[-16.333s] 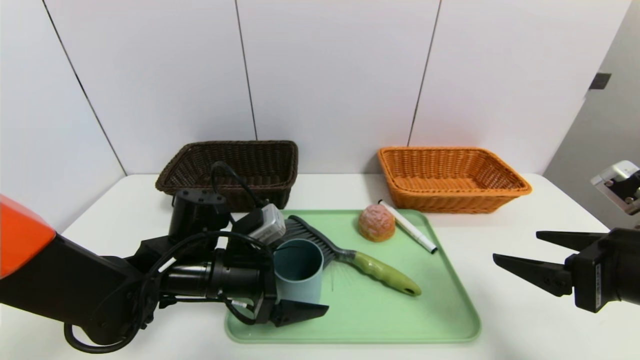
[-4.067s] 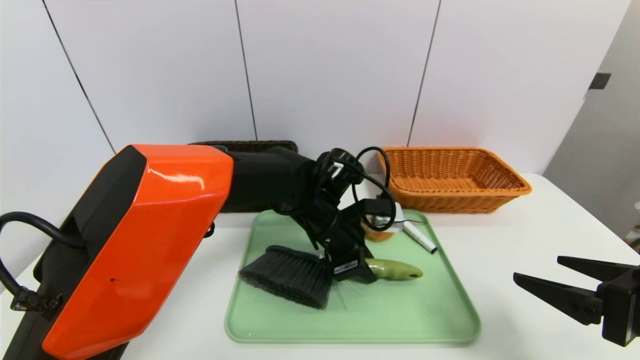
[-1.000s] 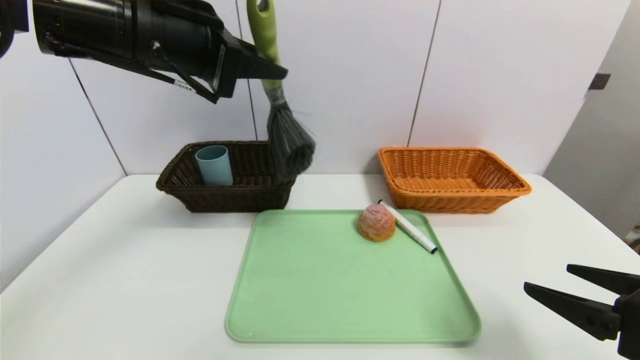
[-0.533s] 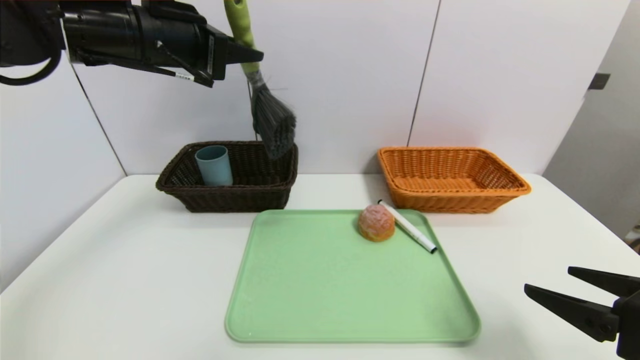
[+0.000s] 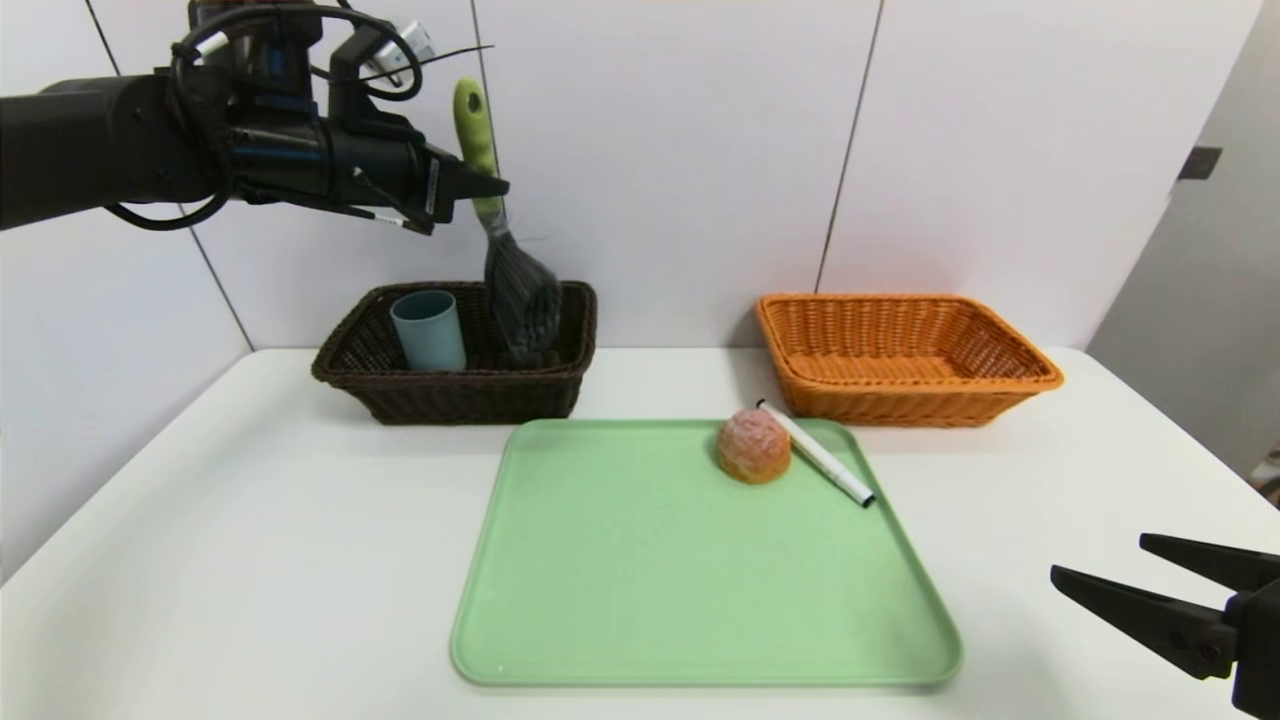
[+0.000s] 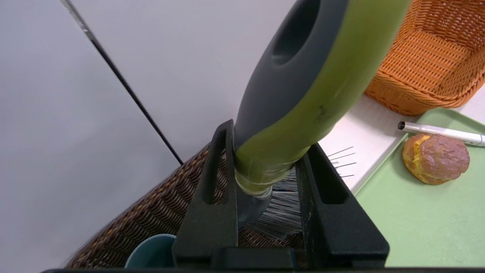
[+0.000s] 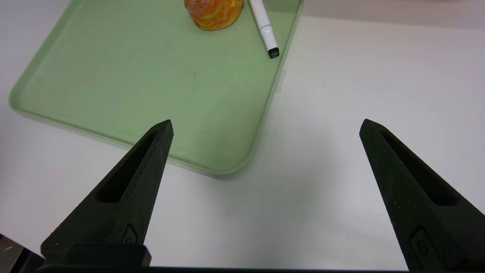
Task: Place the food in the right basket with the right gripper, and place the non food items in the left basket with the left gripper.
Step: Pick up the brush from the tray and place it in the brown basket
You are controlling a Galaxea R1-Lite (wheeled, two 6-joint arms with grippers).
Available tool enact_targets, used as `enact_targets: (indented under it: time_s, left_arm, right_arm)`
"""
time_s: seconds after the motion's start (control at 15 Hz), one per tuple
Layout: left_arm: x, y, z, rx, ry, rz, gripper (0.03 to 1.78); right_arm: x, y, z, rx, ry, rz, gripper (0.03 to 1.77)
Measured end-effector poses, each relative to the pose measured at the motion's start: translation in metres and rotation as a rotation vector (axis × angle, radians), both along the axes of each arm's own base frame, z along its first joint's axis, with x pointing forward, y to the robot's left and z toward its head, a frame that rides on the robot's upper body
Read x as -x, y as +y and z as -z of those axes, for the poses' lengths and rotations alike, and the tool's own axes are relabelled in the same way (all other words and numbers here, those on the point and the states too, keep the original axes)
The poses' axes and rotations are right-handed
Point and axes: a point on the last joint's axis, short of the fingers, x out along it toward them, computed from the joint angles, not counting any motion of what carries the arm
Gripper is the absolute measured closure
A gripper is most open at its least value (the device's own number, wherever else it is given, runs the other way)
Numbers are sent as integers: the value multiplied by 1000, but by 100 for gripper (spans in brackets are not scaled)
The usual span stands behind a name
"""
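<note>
High at far left, bulky black left tool (image 5: 485, 186) with looping cables, pinching dark-bristled green-handled hand brush (image 5: 505, 250) by its neck, bristles hanging into rectangular dark brown woven wicker basket (image 5: 462, 384). Inside that basket, upright blue-grey plastic cup (image 5: 429, 330). Centre of white tabletop (image 5: 250, 560): pale green tray (image 5: 690, 590), carrying round pinkish-tan crackled bun (image 5: 753, 446) just beside thin white black-tipped marker (image 5: 818, 467). Behind, rectangular orange woven wicker basket (image 5: 905, 357). Low at far right, black right tool (image 7: 265, 125), fingers spread wide over bare tabletop.

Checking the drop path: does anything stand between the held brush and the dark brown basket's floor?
Nothing visible does. The left gripper holds the brush bristles-down over the left basket; the cup stands well aside, toward the basket's other end.
</note>
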Motion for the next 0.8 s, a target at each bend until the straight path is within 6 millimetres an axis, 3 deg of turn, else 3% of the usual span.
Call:
enact_targets:
  time_s: [0.8]
  left_arm:
    - [-14, -2, 13, 0, 3, 5, 135]
  right_arm:
    - [3, 0, -2, -1, -16, 0, 10]
